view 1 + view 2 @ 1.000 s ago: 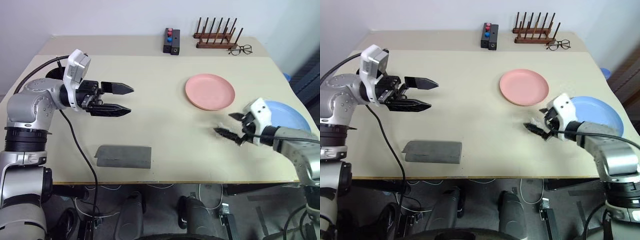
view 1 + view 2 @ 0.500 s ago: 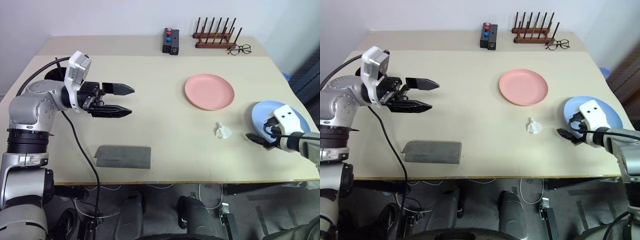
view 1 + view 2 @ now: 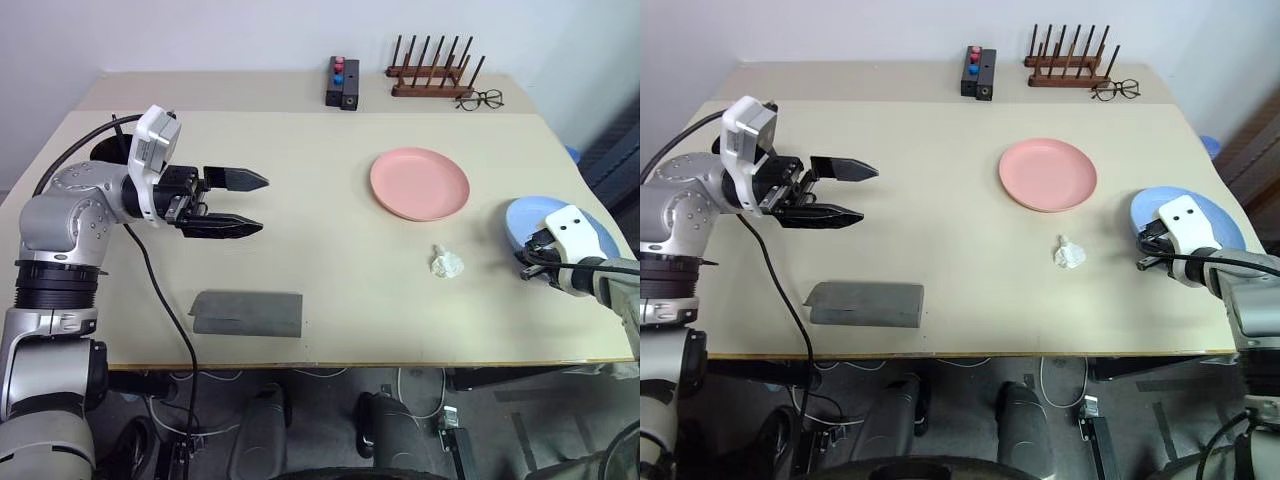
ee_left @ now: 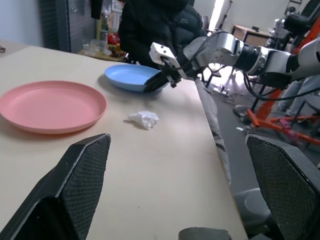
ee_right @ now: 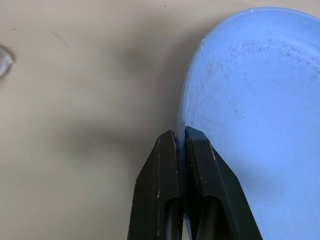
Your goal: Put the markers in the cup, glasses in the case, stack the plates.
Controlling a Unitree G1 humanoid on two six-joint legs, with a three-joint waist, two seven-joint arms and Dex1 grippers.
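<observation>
At the right edge of the tabletop (image 3: 300,200) we see the right end effector (image 5: 181,137) clenched on the near left rim of the blue plate (image 3: 545,225), its two black fingers pressed together with the rim between them. This plate is round, shallow and light blue, lying at the tabletop's right edge. A round plate has no long axis; it lies open side up.

Well apart from it, nearer the middle, lies the pink plate (image 3: 420,183), salmon, round, shallow and flat on the tabletop. Between the two plates, a bit nearer us, sits a small crumpled white scrap (image 3: 446,262).

The case (image 3: 247,313) is a flat grey rectangle near the front edge, its long axis running left to right.

Our left end effector (image 3: 240,203) hangs released above the left part of the tabletop, fingers spread and pointing right.

Along the far edge stand a black box (image 3: 342,82) with red and blue buttons, a wooden rack (image 3: 432,70) of dark pegs, and thin wire spectacles (image 3: 482,98) beside it. We can read no writing anywhere.
</observation>
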